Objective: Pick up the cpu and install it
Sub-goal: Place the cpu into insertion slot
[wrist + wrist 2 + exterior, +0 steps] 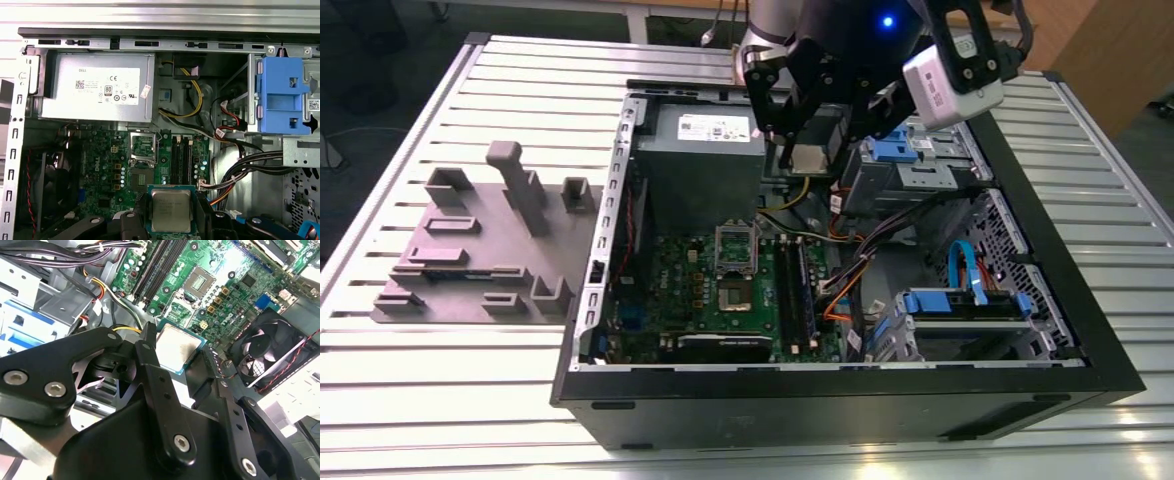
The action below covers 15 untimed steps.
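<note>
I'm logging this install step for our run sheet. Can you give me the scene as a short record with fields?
gripper: shut on the cpu, above the open computer case
cpu: held by its edges, metal top showing in both wrist views, clear of the motherboard
socket: no chip seated
power supply: in the case, beside the motherboard
outside the case: grey fixture block on the slatted table, at the exterior view's left

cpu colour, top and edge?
The cpu has a silver-grey metal top with a green rim; the first wrist view shows it best.
</note>
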Tool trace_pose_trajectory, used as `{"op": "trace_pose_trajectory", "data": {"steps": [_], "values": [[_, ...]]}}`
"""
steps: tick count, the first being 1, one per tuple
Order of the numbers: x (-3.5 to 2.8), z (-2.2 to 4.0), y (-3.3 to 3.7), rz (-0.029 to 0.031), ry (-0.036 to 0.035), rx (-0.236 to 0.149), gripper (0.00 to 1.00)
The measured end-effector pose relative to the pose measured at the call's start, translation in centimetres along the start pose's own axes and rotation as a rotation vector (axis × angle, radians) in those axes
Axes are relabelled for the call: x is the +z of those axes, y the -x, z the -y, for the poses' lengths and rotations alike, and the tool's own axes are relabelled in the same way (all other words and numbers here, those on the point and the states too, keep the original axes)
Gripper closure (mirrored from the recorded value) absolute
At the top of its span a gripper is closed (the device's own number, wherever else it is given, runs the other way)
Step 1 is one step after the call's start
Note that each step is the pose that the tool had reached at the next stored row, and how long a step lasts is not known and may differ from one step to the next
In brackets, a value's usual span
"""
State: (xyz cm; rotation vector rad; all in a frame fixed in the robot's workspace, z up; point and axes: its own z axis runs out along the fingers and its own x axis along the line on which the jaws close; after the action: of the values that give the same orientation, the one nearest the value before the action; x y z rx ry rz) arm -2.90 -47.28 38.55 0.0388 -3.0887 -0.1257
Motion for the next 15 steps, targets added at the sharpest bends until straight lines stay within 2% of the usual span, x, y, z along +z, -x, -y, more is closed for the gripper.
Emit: {"op": "trace_pose_trajectory", "data": {"steps": [15], "values": [[0.0,0.0,0.0,-0.0031,-0.0019,-0.037,0.53]]}}
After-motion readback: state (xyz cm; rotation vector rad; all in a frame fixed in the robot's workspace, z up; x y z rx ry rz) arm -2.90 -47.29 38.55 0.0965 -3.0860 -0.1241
